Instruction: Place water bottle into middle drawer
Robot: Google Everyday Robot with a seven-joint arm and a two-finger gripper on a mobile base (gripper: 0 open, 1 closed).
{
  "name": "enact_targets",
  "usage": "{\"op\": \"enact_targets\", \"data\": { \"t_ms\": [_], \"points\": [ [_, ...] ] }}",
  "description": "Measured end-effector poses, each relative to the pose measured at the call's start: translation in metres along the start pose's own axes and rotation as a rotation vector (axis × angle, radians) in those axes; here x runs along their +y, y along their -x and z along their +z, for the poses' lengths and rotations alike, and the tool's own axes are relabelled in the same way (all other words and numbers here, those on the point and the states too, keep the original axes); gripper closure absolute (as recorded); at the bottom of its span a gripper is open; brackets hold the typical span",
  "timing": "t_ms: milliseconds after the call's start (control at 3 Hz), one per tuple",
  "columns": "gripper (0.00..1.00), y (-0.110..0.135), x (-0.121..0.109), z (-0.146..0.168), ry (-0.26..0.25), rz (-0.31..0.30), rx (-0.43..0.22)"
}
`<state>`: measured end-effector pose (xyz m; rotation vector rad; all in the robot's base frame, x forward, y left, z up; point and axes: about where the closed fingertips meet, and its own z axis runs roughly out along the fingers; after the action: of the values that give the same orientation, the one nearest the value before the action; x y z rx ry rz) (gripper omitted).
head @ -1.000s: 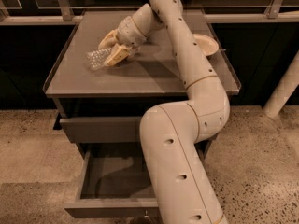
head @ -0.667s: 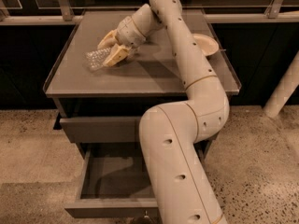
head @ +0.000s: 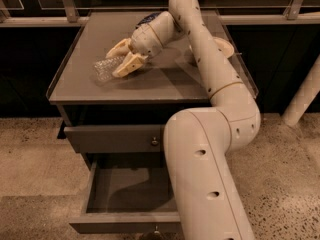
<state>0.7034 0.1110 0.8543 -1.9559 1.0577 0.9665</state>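
One gripper: my gripper (head: 116, 63) is hanging low over the cabinet top (head: 90, 86), toward the top's 9 o'clock side, and pointing to about 8 o'clock.
Jaws: I am holding them closed, one on each side of the bottle. I am judging that they are squeezing it, but nothing is lifted.
Bottle: the bottle (head: 104, 70) is lying on its side on the top, reaching out from between my jaws toward 8 o'clock.
Drawer: the drawer (head: 125, 191) is standing pulled out at the cabinet's 6 o'clock, under a shut drawer (head: 110, 138). My arm is covering its 3 o'clock part.
Handling: I am expecting a light, thin-walled bottle that is giving under pressure, rolling readily and likely slipping on clear plastic.
Hold: I am judging the ribbed body near mid-length the best place, pinching gently across its width.
Writing: I am reading none. The bottle's label is showing nothing legible, and neither is the bag (head: 149, 18) at 12 o'clock behind my wrist.
Bowl: the bowl (head: 226, 46) is sitting at the top's 3 o'clock edge, partly behind my arm.
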Motion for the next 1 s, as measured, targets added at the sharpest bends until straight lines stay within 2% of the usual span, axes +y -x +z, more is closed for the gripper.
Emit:
{"op": "enact_targets", "data": {
  "t_ms": [333,667,1000],
  "points": [
    [1.0,0.004,0.005,-0.004,0.002,0.01,-0.016],
    [1.0,0.024,0.01,-0.046,-0.104,0.008,-0.019],
    [1.0,0.085,0.033,-0.109,-0.282,-0.053,-0.043]
  ]
}}
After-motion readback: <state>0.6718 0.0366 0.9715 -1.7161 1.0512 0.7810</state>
